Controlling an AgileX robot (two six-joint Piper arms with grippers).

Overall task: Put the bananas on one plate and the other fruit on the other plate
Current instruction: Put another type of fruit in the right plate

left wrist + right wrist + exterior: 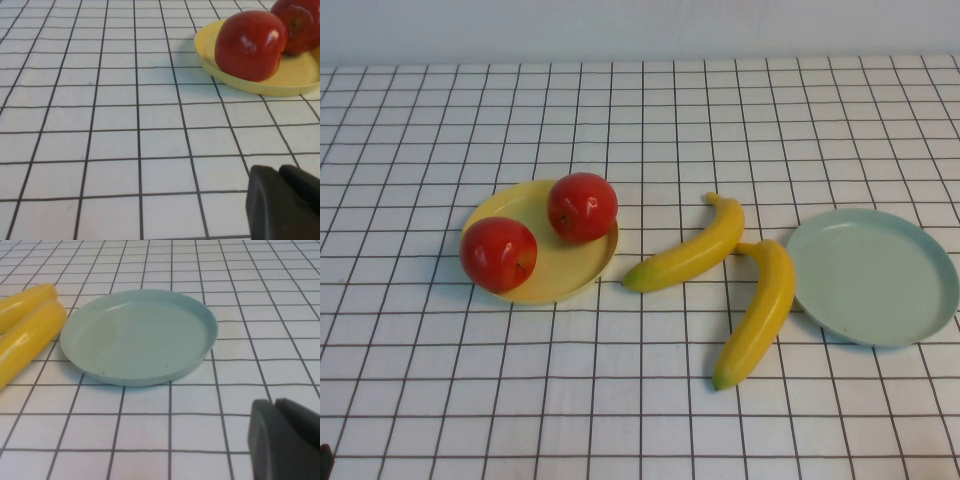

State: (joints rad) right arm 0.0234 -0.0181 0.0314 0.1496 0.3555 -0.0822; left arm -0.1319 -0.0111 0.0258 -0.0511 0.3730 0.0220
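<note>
1. The other plate (578,282) lies at the table's (640,420) 9 o'clock side.
2. Both pieces of the other fruit sit on it: one (498,254) at its 8 o'clock rim, one (582,207) at its 2 o'clock rim.
3. One plate (873,276) lies at the table's 3 o'clock side, well apart from the first.
4. The bananas lie on the table between the plates: one (687,257) nearer the middle, the second (758,313) touching the 9 o'clock rim of that plate, their far ends meeting.
5. The left gripper (285,205) is at 7 o'clock from the fruit plate; the right gripper (287,442) is at 5 o'clock from the bare plate.
</note>
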